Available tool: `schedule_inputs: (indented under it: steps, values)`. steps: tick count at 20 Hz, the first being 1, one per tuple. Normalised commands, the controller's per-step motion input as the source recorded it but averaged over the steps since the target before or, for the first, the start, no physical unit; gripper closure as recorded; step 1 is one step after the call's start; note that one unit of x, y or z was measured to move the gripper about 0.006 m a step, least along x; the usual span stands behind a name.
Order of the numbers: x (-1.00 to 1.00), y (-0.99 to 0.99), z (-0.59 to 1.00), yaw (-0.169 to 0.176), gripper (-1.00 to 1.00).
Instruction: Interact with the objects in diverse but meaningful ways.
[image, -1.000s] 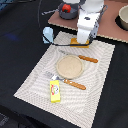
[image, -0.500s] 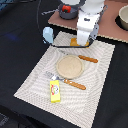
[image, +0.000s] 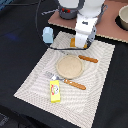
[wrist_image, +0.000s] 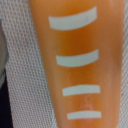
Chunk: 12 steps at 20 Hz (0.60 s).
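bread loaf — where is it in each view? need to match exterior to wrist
Exterior view: the bread loaf is mostly hidden under the tool, only an orange edge peeking out at the far end of the placemat, beyond the round plate.
Wrist view: the bread loaf fills most of the picture, orange with pale score lines.
Shared landmark: the woven placemat, visible beside the loaf in both.

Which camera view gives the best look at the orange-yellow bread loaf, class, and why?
The wrist view: the bread loaf fills that picture, its orange crust and pale score marks plain. In the exterior view the arm hides nearly all of it; only an orange sliver shows at the placemat's far edge.
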Motion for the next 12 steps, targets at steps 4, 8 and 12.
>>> schedule_inputs:
  steps: [4,8,12]
  values:
    - [-0.32,0.06,-0.19,0.047,1.0]
    - [-0.06,0.01,0.0,0.012,1.0]
    - [-0.05,-0.05,0.02,0.0,1.0]
